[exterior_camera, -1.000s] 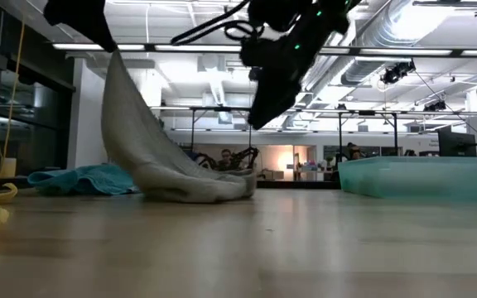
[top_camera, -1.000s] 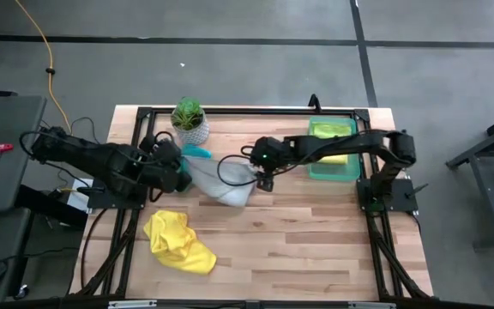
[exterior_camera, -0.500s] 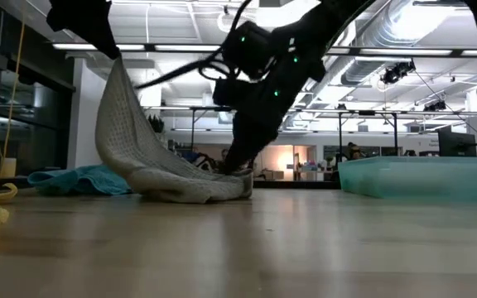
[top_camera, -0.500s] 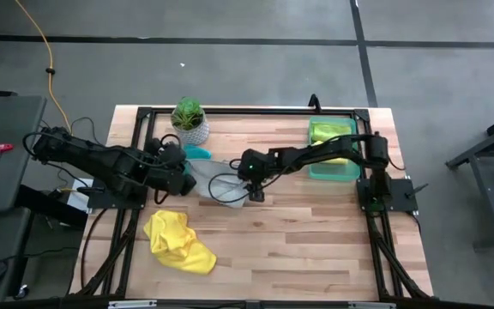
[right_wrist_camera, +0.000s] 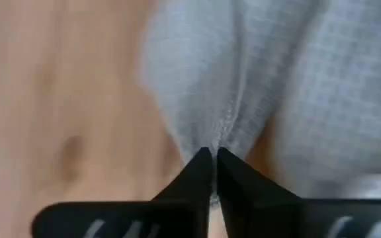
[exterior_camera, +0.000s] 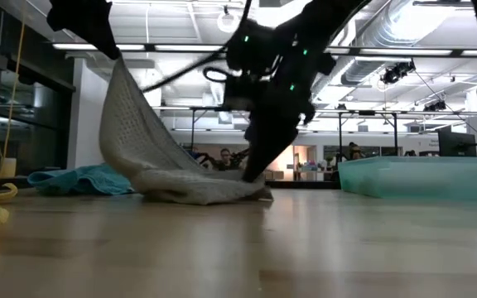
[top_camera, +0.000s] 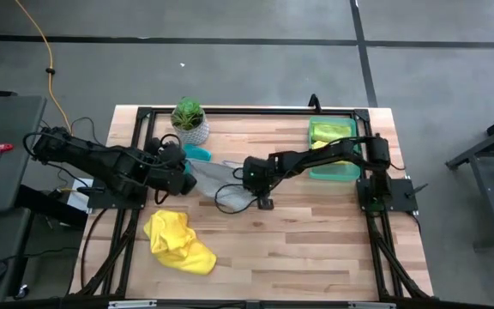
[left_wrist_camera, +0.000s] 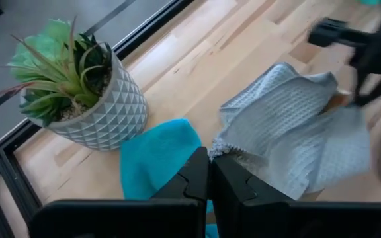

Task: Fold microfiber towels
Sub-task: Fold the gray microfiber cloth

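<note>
Grey towel (top_camera: 217, 176) hangs between two closed tools — left tool (left_wrist_camera: 210, 160) pinching one corner aloft, right tool (right_wrist_camera: 215, 156) nipping the edge low on the tabletop (top_camera: 316, 240). Risk: that thin right pinch slips under tension, or the weave bunches.

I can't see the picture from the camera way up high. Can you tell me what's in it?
Two robot arms hold a grey-white towel between them on a wooden table: the left hand pinches one corner, the right hand another. A yellow towel lies crumpled nearer the front, a teal towel beside a potted plant, and a green tray at the right.
</note>
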Motion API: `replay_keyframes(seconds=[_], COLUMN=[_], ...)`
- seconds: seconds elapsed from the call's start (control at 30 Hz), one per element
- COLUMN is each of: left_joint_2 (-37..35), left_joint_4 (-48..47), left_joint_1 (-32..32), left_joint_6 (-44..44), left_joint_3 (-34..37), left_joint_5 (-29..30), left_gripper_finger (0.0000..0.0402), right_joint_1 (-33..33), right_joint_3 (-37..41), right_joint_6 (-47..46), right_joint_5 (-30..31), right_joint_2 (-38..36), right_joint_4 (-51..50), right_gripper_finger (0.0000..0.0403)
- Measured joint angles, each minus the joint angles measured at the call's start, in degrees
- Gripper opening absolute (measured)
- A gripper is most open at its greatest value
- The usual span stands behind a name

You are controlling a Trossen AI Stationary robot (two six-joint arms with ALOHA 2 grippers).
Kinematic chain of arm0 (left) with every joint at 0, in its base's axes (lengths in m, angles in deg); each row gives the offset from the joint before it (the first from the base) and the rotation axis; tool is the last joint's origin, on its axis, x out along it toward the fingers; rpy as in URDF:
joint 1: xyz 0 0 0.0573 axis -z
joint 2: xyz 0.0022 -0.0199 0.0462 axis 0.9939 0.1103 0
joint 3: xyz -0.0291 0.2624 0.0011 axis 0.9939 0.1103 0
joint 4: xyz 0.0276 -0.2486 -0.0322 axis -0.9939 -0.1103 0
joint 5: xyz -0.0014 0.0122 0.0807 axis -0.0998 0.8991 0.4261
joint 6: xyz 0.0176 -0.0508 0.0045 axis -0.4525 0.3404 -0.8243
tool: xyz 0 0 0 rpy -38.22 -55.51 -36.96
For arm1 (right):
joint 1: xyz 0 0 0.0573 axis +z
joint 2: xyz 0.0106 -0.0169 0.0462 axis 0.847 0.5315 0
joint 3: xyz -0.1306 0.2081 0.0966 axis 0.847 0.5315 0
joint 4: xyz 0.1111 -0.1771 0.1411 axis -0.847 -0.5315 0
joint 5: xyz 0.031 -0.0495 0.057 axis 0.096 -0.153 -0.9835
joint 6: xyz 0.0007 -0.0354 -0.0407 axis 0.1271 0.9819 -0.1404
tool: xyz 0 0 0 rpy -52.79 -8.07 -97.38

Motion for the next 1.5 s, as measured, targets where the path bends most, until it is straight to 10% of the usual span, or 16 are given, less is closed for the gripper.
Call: replay_keyframes(seconds=[0.73, 1.03, 1.5], left_joint_2=[0.04, 0.00, 0.00], left_joint_4=[-0.23, 1.72, 3.60], left_joint_1=[-4.22, -4.22, -5.72], left_joint_6=[-1.97, -2.01, -3.06], left_joint_3=[0.00, 0.00, 0.00], left_joint_5=[-1.05, 2.73, 2.11], left_gripper_finger=[0.0000, 0.0000, 0.0000], right_joint_1=[19.74, 21.04, 13.00], right_joint_3=[-0.13, 0.02, 27.84], right_joint_6=[0.42, 4.73, -41.78], right_joint_5=[-3.13, 4.19, 6.23], right_joint_2=[-3.07, -11.57, -36.40], right_joint_4=[-27.73, -46.56, 4.19], right_gripper_finger=[0.0032, 0.0044, 0.0062])
